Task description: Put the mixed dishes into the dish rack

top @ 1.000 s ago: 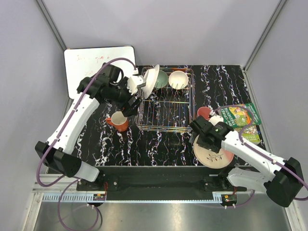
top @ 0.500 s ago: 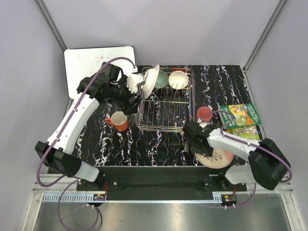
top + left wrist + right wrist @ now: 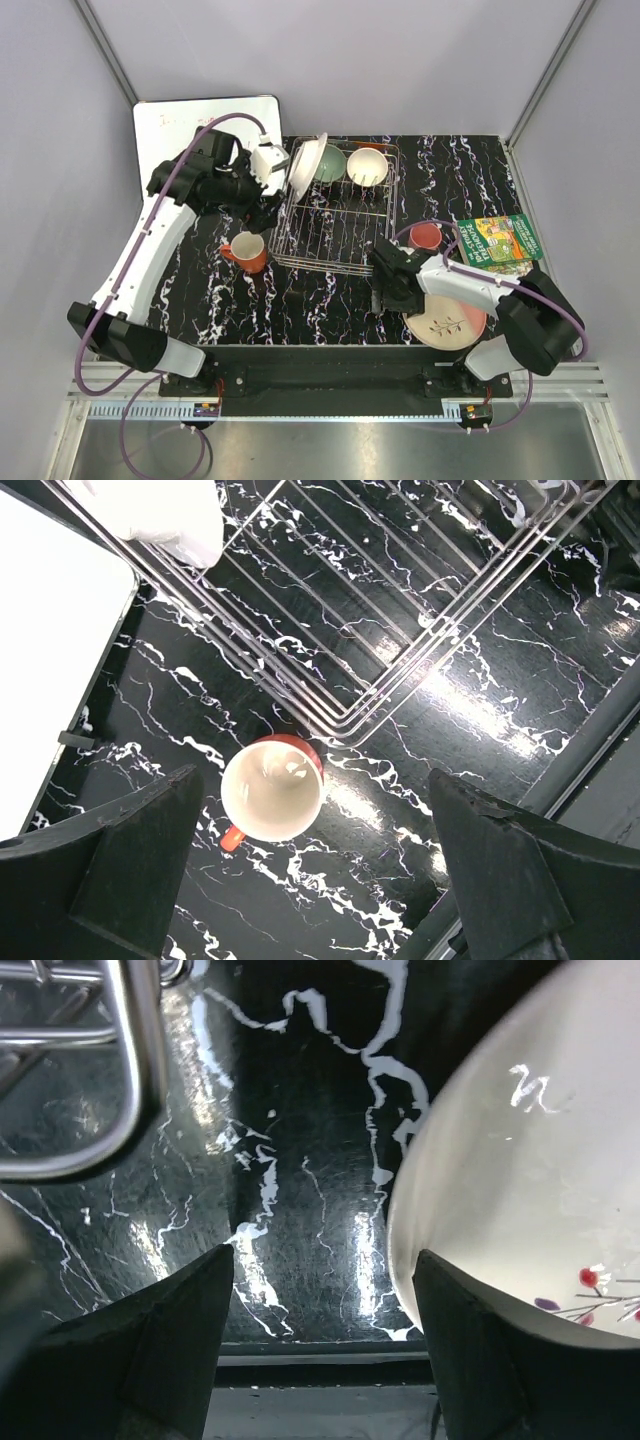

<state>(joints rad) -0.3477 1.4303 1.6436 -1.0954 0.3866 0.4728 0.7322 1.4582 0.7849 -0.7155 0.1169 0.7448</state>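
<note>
The dish rack [image 3: 340, 215] holds the white plate [image 3: 305, 168] on edge at its left end, with the mint green bowl [image 3: 331, 163] and the cream bowl [image 3: 368, 167] at its far end. My left gripper [image 3: 267, 208] is open and empty, high above the orange mug [image 3: 247, 251], which stands upright by the rack's near left corner. In the left wrist view my open left gripper [image 3: 320, 880] has the mug [image 3: 272, 792] far below its fingers. My right gripper [image 3: 386, 292] is open and empty, low at the left rim of the pink-and-cream plate [image 3: 450, 320]. The small pink cup [image 3: 425, 237] stands beyond it.
The whiteboard [image 3: 190, 125] lies at the far left, beside the rack. The green book [image 3: 500, 242] lies at the right edge. In the right wrist view a rack bar [image 3: 130, 1060] is at the top left, the plate [image 3: 520, 1160] at the right, and the table's front edge runs just below.
My right gripper moved left from over the pink-and-cream plate to its left rim. My left gripper drew back left from the white plate. The rack's near end shifted a little left.
</note>
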